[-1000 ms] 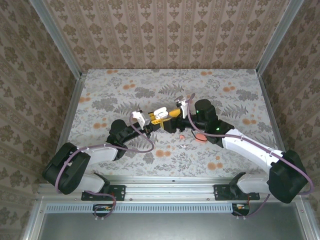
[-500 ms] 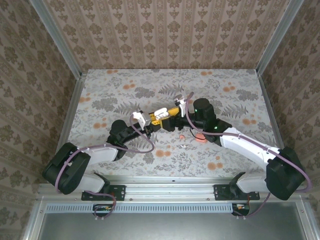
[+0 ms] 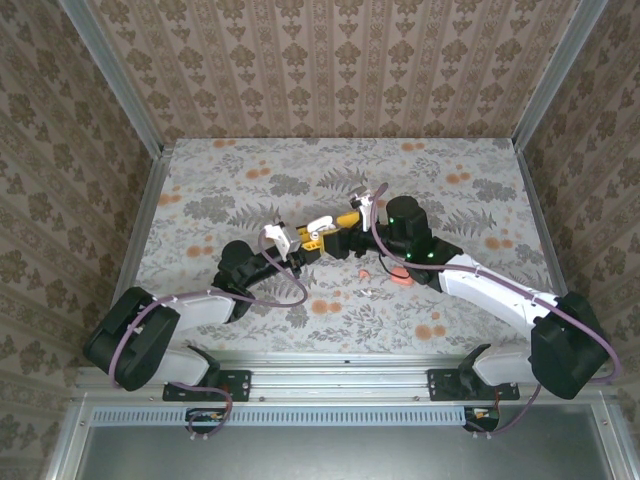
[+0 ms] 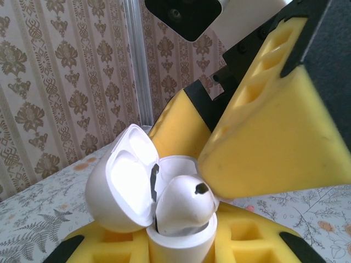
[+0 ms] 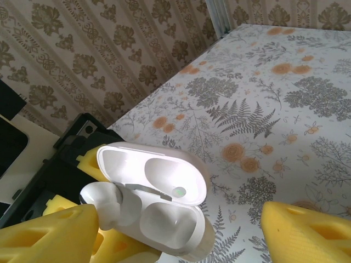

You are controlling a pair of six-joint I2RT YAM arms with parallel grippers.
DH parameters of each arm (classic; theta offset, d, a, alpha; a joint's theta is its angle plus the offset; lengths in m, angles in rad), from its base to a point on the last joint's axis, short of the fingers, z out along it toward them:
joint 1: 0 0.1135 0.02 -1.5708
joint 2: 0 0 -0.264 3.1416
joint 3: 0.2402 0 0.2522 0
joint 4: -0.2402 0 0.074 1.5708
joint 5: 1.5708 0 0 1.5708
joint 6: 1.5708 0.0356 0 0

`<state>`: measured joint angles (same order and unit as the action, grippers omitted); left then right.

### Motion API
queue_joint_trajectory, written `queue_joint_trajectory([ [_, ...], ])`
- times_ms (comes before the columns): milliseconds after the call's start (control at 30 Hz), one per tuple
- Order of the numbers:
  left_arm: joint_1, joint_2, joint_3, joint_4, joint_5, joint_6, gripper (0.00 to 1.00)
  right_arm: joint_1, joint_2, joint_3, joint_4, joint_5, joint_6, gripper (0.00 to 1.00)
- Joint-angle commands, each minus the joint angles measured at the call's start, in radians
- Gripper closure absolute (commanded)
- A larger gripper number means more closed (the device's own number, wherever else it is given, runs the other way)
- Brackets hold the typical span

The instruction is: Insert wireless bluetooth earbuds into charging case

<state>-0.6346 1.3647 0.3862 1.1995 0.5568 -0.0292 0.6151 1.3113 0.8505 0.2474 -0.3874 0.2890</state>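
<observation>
Shift: the right gripper [image 3: 345, 224] has slid left over the last second and is now right up against the left gripper [image 3: 310, 240].
Counter: the floral-patterned counter [image 3: 250, 170] has both arms meeting near its middle, wrists angled toward each other.
Left gripper: its jaws are clamped on the base of the white charging case [image 4: 123, 186], which sits between the yellow foam pads with its lid swung open.
Right gripper: the jaws are spread wide. One yellow foam finger [image 5: 44, 235] touches the earbud and the other stands well apart to the side.
Spare case: a coral-pink case [image 3: 400, 277] lies on the counter just beside the right arm.
Earbud in play: the white earbud [image 4: 184, 204] sits in a well of the charging case, its rounded end poking above the rim and not fully down.
Loose bits: a coral-pink earbud [image 3: 365, 274] rests on the counter near the coral-pink case. A small white piece [image 3: 378, 291] lies just beside it, too tiny to make out.
</observation>
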Motion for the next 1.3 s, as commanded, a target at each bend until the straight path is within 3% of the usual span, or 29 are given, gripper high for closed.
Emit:
queue_joint_trajectory([
  [0, -0.01, -0.034, -0.009, 0.02, 0.005, 0.011, 0.89, -0.006, 0.002, 0.008, 0.036, 0.044, 0.012, 0.21],
  [533, -0.009, -0.04, -0.005, 0.006, 0.001, 0.014, 0.89, -0.011, -0.011, 0.007, 0.083, 0.016, 0.012, 0.21],
  [833, -0.01, -0.024, -0.003, 0.009, 0.0, 0.019, 0.9, -0.012, -0.07, 0.001, 0.015, 0.007, -0.012, 0.21],
  [1267, -0.01, -0.014, -0.092, 0.012, -0.034, 0.055, 0.9, -0.038, -0.181, 0.034, -0.439, 0.128, -0.018, 0.22],
])
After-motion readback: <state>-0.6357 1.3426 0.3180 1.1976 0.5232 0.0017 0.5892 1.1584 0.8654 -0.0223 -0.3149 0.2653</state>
